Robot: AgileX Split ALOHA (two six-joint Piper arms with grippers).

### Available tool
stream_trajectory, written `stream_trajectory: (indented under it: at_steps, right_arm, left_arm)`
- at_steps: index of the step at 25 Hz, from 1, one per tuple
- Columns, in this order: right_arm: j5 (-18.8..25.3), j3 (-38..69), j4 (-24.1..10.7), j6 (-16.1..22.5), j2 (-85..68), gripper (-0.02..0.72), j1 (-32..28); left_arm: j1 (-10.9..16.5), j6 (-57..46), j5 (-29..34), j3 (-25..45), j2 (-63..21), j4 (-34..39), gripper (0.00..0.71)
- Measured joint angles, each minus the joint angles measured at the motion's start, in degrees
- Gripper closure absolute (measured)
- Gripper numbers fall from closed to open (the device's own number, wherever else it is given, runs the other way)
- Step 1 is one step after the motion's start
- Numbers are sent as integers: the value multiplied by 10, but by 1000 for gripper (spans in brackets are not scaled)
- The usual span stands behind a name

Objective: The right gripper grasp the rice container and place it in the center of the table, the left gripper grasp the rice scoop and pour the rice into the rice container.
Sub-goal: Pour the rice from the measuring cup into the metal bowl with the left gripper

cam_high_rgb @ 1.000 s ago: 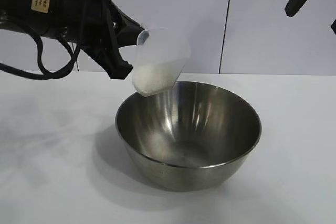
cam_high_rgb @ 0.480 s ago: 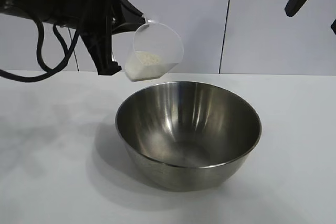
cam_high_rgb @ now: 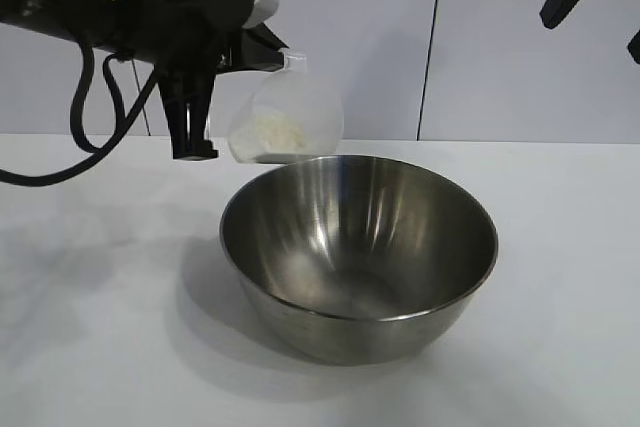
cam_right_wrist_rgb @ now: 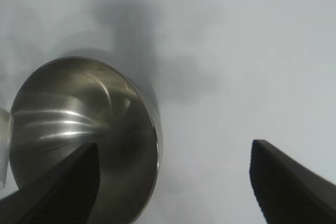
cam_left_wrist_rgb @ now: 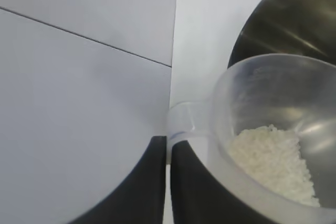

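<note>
White table (cam_high_rgb: pixel 90 277), pale wall behind: the left gripper (cam_left_wrist_rgb: pixel 168 182), clamped shut on one rice scoop's (cam_high_rgb: pixel 288 125) handle, holds it just above one rice container's (cam_high_rgb: pixel 358 257) far rim, rice (cam_left_wrist_rgb: pixel 275 161) inside. The right gripper (cam_right_wrist_rgb: pixel 173 182) hangs spread wide, empty, above.

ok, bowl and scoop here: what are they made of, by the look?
Rice container: looks like polished stainless steel, with mirror-like streaked highlights and the wall reflected inside.
Rice scoop: seems translucent, slightly frosted plastic; the rice shows through its wall in the exterior view. The exact plastic can't be told.
</note>
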Motion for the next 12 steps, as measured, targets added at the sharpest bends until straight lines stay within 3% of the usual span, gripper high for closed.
stream_trajectory:
  at_steps: [8,12]
  right_arm:
    - [-1,0,2,0,0,156,0]
    - [-1,0,2,0,0,156,0]
  left_arm:
    - [-6,82,7,0,0,-28,701]
    - [-21,125,8,0,0,-30,701]
